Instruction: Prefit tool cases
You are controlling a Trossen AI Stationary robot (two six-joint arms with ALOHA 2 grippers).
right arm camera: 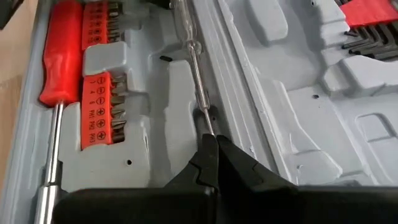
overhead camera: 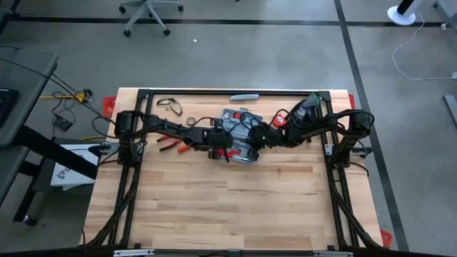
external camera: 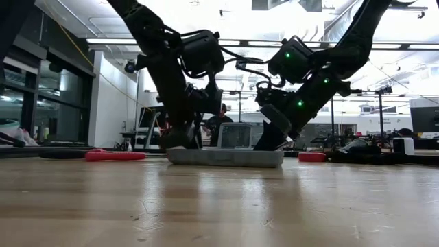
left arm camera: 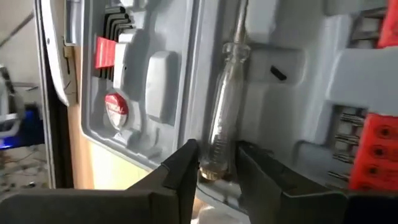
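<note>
The tool case (overhead camera: 239,135) lies opened flat near the far middle of the worktop (overhead camera: 228,207), its blue-grey moulded inside facing up, with both arms meeting over it. In the recess along its central ridge sits a clear-handled screwdriver (left arm camera: 222,134), and this is what the two grippers are working on. The left gripper (left arm camera: 216,171) has its fingers (left arm camera: 180,168) set on either side of the clear handle's butt end, partly spread, with narrow gaps to the handle, so I cannot tell whether they pinch it yet. The right gripper (right arm camera: 211,155) has its fingers pressed together, their joined tip resting on or just above the thin metal shaft (right arm camera: 200,84) at the opposite end of the same tool, apparently holding it down. To one side of the right fingers a strip of red bit holders (right arm camera: 99,87) and a red-handled driver (right arm camera: 59,56) already sit in their slots; beyond the left fingers a red hex-key holder (left arm camera: 107,53) and a round red button (left arm camera: 115,106) fill the other half. Red-handled pliers (overhead camera: 171,145) lie loose on the worktop on the left arm's side of the case. The step in hand looks like seating the screwdriver in its groove. Next, I judge, the left fingers should pinch the handle and press it home while the right steadies the shaft, then fetch a loose tool.
</note>
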